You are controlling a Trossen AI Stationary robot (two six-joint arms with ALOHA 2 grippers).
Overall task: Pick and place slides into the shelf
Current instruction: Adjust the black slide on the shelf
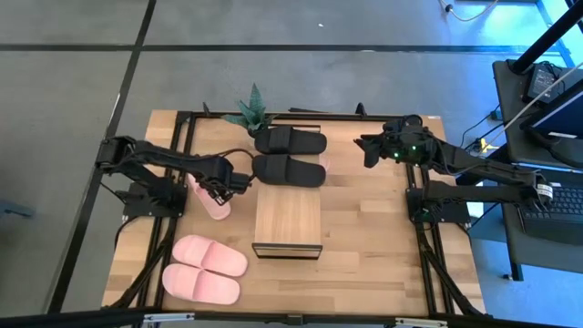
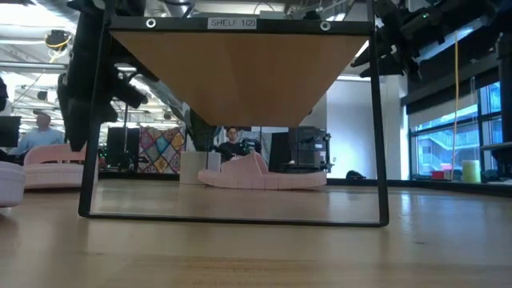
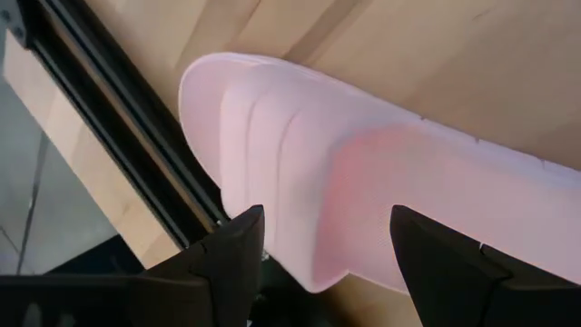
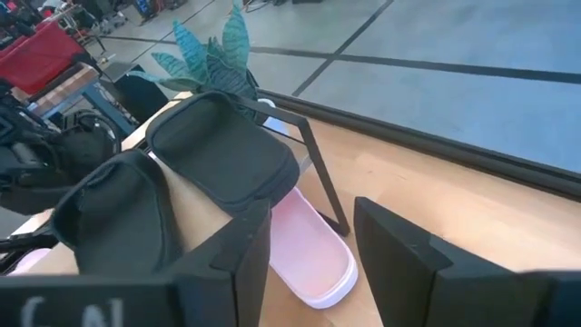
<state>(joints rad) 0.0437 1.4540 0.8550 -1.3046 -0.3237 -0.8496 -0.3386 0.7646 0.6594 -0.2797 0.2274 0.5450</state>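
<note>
High view: two black slides, four pink.

The shelf stands near the middle of the table. On top of its back part two slides lie side by side, with a plant at the table's back edge just left of them. Another slide lies left of the shelf, under the left gripper. Two more slides lie side by side at the front left. A sixth slide seems to lie partly under the pair at the back. The right gripper hangs over the back right.
</note>
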